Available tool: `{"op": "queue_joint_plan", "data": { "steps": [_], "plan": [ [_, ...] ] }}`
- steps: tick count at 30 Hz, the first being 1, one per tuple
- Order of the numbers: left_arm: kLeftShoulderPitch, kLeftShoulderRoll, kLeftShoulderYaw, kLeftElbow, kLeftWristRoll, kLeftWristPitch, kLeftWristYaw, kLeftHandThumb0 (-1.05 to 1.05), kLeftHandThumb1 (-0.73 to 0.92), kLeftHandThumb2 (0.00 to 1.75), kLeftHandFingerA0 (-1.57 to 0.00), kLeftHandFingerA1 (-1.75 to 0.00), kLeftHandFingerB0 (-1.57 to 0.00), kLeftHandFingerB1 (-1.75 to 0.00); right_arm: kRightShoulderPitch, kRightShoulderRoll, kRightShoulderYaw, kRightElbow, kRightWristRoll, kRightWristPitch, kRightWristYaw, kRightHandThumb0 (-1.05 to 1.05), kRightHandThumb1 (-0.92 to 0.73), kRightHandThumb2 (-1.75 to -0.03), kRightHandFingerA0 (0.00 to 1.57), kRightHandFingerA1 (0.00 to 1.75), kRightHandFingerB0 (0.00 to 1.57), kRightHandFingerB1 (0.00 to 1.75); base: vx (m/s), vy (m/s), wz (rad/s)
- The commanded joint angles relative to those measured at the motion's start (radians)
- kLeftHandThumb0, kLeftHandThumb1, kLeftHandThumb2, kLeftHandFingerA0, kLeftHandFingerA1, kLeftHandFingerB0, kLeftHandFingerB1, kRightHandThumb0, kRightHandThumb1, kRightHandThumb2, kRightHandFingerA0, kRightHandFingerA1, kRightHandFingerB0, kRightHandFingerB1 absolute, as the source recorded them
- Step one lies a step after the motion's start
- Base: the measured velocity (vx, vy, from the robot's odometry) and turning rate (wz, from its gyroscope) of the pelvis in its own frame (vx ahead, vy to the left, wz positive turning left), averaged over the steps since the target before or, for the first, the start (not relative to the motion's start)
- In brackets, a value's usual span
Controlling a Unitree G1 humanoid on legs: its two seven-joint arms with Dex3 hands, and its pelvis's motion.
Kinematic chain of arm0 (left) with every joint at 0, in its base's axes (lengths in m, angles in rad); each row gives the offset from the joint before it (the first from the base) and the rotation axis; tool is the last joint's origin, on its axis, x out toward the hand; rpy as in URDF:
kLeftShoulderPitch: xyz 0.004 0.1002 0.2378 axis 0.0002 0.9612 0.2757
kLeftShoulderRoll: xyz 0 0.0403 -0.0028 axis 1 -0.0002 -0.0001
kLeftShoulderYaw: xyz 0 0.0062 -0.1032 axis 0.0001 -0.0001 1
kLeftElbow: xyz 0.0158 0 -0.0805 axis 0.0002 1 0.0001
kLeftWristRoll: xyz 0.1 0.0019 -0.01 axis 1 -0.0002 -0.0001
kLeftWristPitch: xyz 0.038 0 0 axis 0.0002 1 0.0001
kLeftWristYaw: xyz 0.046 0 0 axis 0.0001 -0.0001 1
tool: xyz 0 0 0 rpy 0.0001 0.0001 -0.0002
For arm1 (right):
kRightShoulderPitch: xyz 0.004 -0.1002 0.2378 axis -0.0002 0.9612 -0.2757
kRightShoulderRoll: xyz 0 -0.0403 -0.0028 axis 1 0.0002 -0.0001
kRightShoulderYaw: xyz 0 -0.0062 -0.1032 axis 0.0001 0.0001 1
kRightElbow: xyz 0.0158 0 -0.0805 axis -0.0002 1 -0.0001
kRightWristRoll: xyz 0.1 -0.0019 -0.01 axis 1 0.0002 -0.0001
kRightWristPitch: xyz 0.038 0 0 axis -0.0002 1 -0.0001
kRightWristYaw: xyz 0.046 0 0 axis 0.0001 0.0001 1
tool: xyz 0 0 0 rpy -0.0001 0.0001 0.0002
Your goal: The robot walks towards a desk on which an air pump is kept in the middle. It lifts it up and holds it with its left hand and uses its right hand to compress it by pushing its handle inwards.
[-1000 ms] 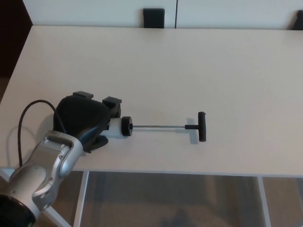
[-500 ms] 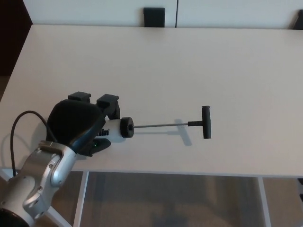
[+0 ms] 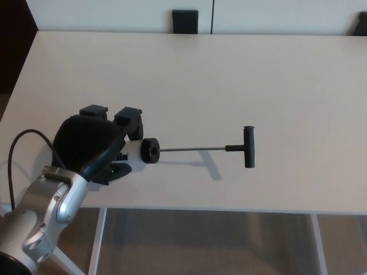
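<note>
Wide pale desk (image 3: 229, 74), right side cut off. Black left hand (image 3: 97, 146), clenched around the white cylinder of the air pump (image 3: 172, 150), hiding most of it. Thin rod extended; black T-handle (image 3: 248, 147) raised, its shadow on the desk.

Part of some black lettering can be seen on the air pump in the head view. The left hand (image 3: 97, 146) and the desk (image 3: 229, 74) carry no legible markings.
</note>
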Motion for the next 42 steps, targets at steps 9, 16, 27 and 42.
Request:
{"op": "queue_joint_plan", "data": {
  "steps": [9,16,27,42],
  "plan": [
    [-0.016,0.129,0.091,-0.129,-0.056,-0.123,-0.031,0.00,0.64,0.59,-0.67,-1.75,-0.39,-1.70,0.834,-0.127,-0.428,-0.836,0.622,-0.281,0.526,-0.64,-0.65,-1.03,0.39,0.56,0.24,0.47,0.00,0.000,0.00],
    [-0.009,0.146,0.096,-0.167,-0.057,-0.123,-0.052,-0.01,0.67,0.54,-0.64,-1.75,-0.43,-1.55,0.660,0.035,-0.468,-1.010,0.775,-0.458,0.280,-0.72,-0.84,-0.65,0.26,0.35,0.29,0.32,0.00,0.000,0.00],
    [-0.019,0.151,0.095,-0.267,-0.041,-0.096,-0.110,-0.01,0.66,0.52,-0.65,-1.75,-0.43,-1.52,-0.003,0.042,-0.294,-1.154,0.505,-0.056,-0.137,-0.79,-0.67,-1.06,0.02,0.29,0.11,0.29,0.00,0.000,0.00],
    [-0.050,0.144,0.089,-0.280,-0.036,-0.076,-0.142,0.01,0.63,0.49,-0.68,-1.74,-0.52,-1.43,-0.574,0.235,-0.028,-0.956,0.226,0.258,-0.225,-0.89,-0.77,-1.11,0.08,0.17,0.08,0.13,0.00,0.000,0.00]
  ]
}}
